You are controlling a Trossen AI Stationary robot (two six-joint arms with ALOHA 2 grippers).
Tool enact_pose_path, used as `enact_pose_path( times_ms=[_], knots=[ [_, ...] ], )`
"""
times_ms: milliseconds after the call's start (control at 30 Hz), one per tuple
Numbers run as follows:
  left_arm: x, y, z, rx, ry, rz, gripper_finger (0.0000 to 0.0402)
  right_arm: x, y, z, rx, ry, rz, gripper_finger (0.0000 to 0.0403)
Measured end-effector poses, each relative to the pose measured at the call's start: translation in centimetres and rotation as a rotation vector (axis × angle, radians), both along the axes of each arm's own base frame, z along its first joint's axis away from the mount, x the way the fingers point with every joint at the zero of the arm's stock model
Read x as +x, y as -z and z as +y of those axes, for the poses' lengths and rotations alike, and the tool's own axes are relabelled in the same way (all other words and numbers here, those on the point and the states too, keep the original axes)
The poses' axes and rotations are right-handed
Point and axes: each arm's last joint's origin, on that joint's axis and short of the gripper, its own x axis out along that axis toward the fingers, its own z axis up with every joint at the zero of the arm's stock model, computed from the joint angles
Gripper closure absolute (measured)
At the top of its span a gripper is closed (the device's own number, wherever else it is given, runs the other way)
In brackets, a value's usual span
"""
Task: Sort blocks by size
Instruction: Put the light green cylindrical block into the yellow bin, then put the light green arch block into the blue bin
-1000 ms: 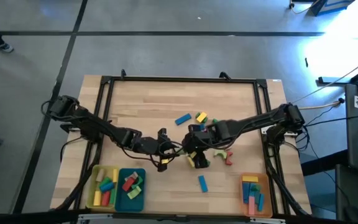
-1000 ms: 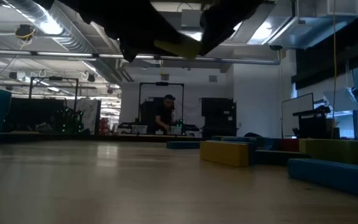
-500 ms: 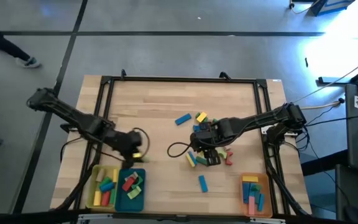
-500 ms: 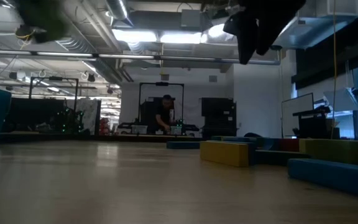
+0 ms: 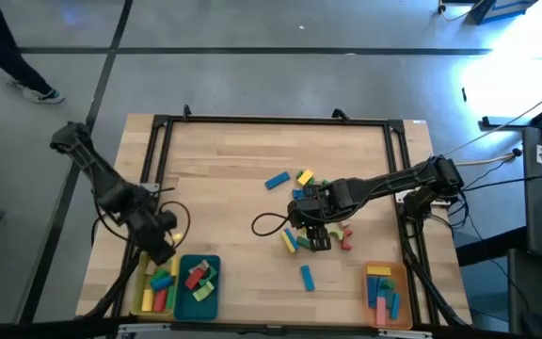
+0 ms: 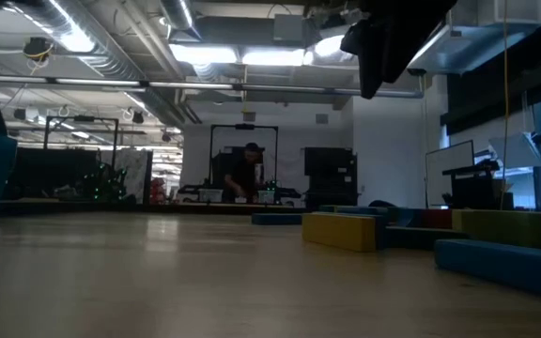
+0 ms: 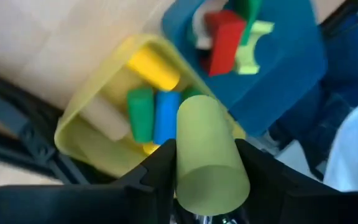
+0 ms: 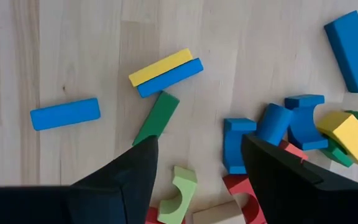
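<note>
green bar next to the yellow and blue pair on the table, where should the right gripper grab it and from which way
Grip the green bar across its narrow width near the middle, coming straight down. It lies flat and slanted on the table, its long sides bare, one end nearly touching the blue bar. The right gripper, fingers open, would probably need to turn so they straddle those long sides.

Lower end of the pale green cylinder (image 7: 207,157) hidden between the left gripper's (image 7: 205,163) fingers.

Left pincer (image 7: 207,180) clamped on its load, right pincer (image 8: 194,155) spread wide, facing down
</note>
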Motion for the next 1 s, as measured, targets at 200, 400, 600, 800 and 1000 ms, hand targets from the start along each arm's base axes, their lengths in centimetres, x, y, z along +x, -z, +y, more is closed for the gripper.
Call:
enact_pose_path(
  times_ms=[200, 400, 600, 800, 1000],
  knots=[
    [-0.2, 1.4, -2.1, 0.053, -0.009, 0.115, 0.0270, 0.1, 0.0, 0.0, 0.002, 0.000, -0.010, 0.0171],
    [0.5, 2.8, -3.1, 0.121, -0.005, 0.173, 0.0243, 0.7, -0.2, 0.2, 0.018, 0.001, -0.073, 0.0171],
    [0.9, 3.8, -3.6, 0.171, -0.001, 0.213, 0.0202, 1.4, 0.8, 0.4, 0.035, 0.061, -0.058, 0.0171],
    [1.0, 3.2, -3.6, 0.115, 0.024, 0.171, 0.0197, 0.8, 1.6, 1.1, 0.048, 0.179, 0.031, 0.0171],
    [1.4, 1.2, -2.9, 0.147, 0.004, -0.072, 0.0202, -1.0, 1.7, 3.7, 0.004, 0.213, 0.104, 0.0171]
  ],
)
